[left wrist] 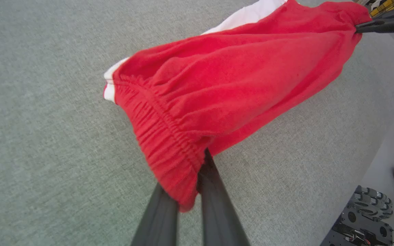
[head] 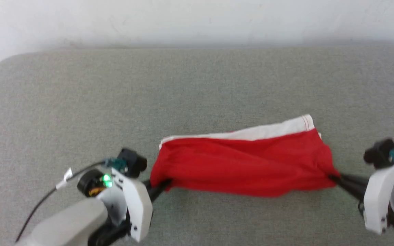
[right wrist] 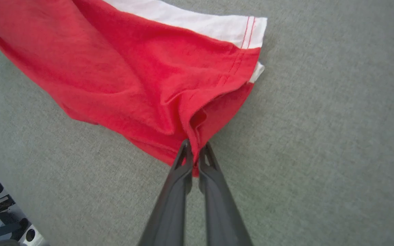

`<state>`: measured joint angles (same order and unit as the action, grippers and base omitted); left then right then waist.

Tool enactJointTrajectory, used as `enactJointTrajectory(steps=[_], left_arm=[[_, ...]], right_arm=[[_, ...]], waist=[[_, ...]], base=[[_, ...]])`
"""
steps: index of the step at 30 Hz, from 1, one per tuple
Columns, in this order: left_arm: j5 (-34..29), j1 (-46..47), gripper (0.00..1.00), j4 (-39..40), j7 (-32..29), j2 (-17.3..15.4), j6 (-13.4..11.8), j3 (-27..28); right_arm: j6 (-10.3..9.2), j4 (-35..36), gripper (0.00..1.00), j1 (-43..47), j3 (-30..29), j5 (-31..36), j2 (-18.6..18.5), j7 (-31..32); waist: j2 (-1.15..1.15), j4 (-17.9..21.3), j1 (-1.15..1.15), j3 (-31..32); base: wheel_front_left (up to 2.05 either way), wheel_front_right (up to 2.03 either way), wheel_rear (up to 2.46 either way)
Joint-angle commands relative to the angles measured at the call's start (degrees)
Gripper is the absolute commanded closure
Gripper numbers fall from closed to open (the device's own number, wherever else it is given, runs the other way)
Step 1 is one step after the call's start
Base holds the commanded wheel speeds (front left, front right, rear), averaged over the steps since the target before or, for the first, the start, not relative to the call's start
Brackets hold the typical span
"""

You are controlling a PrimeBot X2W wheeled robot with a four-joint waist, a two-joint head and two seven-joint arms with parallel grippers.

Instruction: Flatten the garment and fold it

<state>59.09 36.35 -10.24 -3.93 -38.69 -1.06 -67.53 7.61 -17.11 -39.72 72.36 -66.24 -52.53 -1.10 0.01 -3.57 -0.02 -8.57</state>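
The garment (head: 241, 164), bright red thin-fabric shorts with white side bands, is stretched at the head view's 5 o'clock over the grey woven surface (head: 197, 85). In the left wrist view, the left pincer (left wrist: 198, 167) is clamped on the gathered waistband (left wrist: 159, 136). In the right wrist view, the right pincer (right wrist: 196, 146) is closed on a red fold near the leg hem (right wrist: 248, 30). Keeping even tension while lowering should lay it flat.

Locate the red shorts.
In the head view, the red shorts are right of centre over the grey surface, stretched between the left end effector and right end effector.
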Motion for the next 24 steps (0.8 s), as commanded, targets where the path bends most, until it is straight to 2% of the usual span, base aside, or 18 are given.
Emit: enactJointTrajectory(steps=[1,5,10,11,12,16,19,22,24], left_arm=[[0.3,-1.4,1.00,0.4,0.5,-0.6,-0.8,-0.4],[0.5,-4.2,1.00,0.8,0.7,-0.6,-2.0,-1.4],[1.2,-6.7,1.00,-0.9,0.2,0.4,-2.0,-2.5],[0.8,-7.0,0.71,-1.3,0.3,0.6,-2.1,-2.7],[0.0,-7.1,0.00,-1.4,1.2,0.9,-2.3,-2.8],[-2.6,-7.7,0.00,-0.1,5.3,0.6,-4.6,-2.3],[-4.6,-8.2,0.00,2.8,8.1,-0.7,-7.5,-1.6],[-6.0,-8.7,0.00,6.6,12.0,-2.4,-11.1,0.6],[-7.7,-8.5,0.00,8.4,15.4,-3.2,-14.8,2.9]], right_arm=[[-0.12,0.2,1.00,1.9,-0.2,-0.4,-0.3,-0.2],[-0.12,-0.7,1.00,5.9,-0.3,-0.1,-0.1,1.0],[-0.12,-2.9,1.00,8.9,-1.5,0.7,1.5,2.4],[-0.12,-3.0,0.60,9.4,-1.9,0.8,1.8,2.4],[-0.12,-3.0,0.00,9.9,-2.6,0.5,2.0,2.3],[-0.12,-1.5,0.00,10.4,-4.9,1.9,0.6,2.4],[-0.12,1.8,0.00,9.7,-7.4,3.2,-1.9,3.2],[-0.12,5.0,0.00,8.5,-11.0,4.9,-4.7,4.0],[-0.12,6.7,0.00,7.8,-13.3,6.1,-6.1,5.5]], waist=[[-0.01,0.5,0.02,0.7],[-0.01,0.5,0.02,0.8],[-0.01,0.1,0.02,1.4],[-0.01,0.0,0.02,1.8],[-0.01,-0.1,0.02,2.3],[-0.01,-0.3,0.02,4.4],[-0.01,-0.4,0.02,5.9],[-0.01,-0.7,0.02,6.6],[-0.01,-0.9,0.02,6.7]], base=[[0.00,0.00,0.00],[0.00,0.00,0.00],[0.00,0.00,0.00],[0.00,0.00,0.00],[0.00,0.00,0.00],[0.00,0.00,0.00],[0.00,0.00,0.00],[0.00,0.00,0.00],[0.00,0.00,0.00]])
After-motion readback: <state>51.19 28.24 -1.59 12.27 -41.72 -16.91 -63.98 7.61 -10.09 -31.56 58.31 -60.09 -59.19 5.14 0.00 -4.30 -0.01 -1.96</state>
